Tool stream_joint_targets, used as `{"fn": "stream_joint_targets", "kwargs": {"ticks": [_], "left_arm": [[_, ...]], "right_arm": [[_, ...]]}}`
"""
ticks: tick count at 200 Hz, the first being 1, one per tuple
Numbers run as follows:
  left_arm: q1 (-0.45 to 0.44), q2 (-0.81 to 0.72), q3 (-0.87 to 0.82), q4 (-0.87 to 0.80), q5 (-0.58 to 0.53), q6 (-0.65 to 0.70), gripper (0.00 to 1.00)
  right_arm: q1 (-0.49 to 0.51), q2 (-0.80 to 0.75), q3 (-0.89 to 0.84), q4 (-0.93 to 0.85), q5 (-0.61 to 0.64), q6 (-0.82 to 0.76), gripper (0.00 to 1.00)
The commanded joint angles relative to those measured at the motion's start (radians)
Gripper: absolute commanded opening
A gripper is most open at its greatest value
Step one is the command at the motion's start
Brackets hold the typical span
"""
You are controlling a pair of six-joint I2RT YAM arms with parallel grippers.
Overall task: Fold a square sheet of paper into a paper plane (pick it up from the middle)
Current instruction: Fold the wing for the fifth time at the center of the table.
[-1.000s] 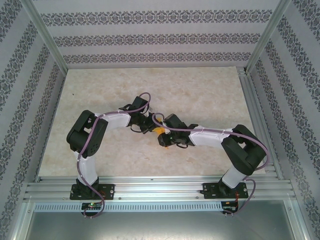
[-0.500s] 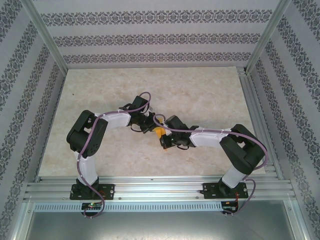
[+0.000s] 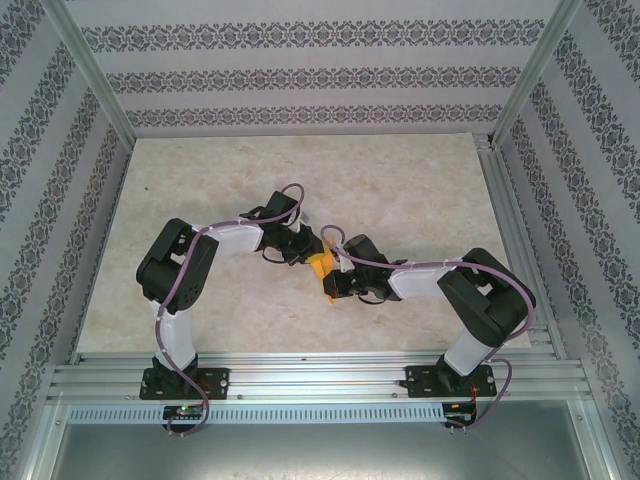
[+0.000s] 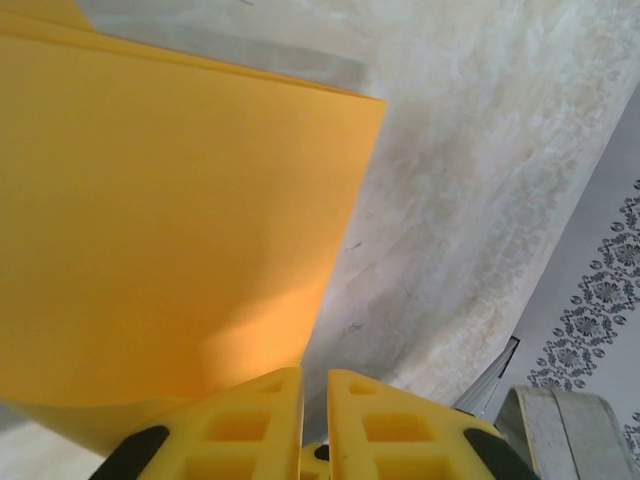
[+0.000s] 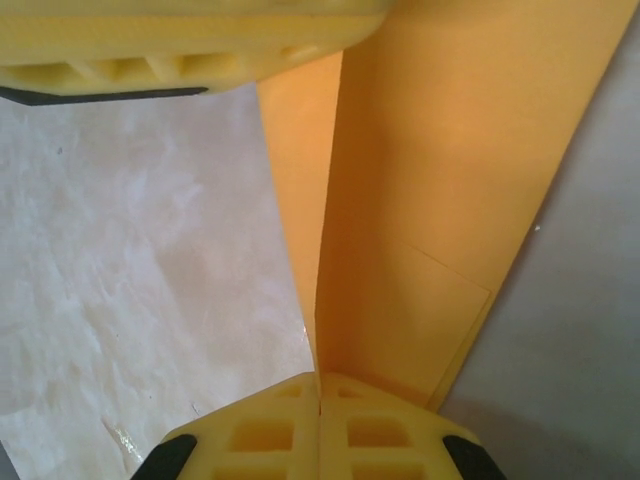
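Note:
The square sheet of paper (image 3: 320, 268) is orange-yellow, folded along a crease, and held above the table between the two wrists. In the right wrist view its layers (image 5: 430, 200) rise straight out of my right gripper (image 5: 319, 376), whose jaws are pressed shut on the fold. My right gripper (image 3: 330, 283) sits near the paper's lower end in the top view. My left gripper (image 4: 315, 372) stands slightly open, a narrow bare gap between its fingers. The paper (image 4: 170, 220) lies beside its left finger, not in the gap. The left gripper (image 3: 306, 254) is right at the paper's upper end.
The beige marbled table (image 3: 400, 180) has free room all round the arms. An aluminium frame rail (image 3: 320, 372) runs along the near edge. Patterned walls (image 3: 320, 75) close in the back and both sides.
The left gripper's jaws have parted a little off the paper. The right gripper has shut on the paper and drawn slightly toward the near right, showing more orange between the wrists.

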Motion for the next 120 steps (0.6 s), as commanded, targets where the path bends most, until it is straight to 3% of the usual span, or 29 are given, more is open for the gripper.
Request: {"fn": "stream_joint_targets", "kwargs": {"ticks": [1,71,120], "left_arm": [[-0.009,-0.019,0.022,0.033,0.051,0.04,0.22],[-0.01,-0.148,0.008,0.05,0.07,0.087,0.38],[-0.012,-0.143,0.01,0.026,0.065,0.117,0.34]], "right_arm": [[-0.026,0.019,-0.03,0.084,-0.044,0.055,0.0],[-0.05,-0.055,-0.069,0.153,-0.064,0.107,0.0],[-0.061,-0.077,-0.085,0.147,-0.027,0.136,0.0]]}}
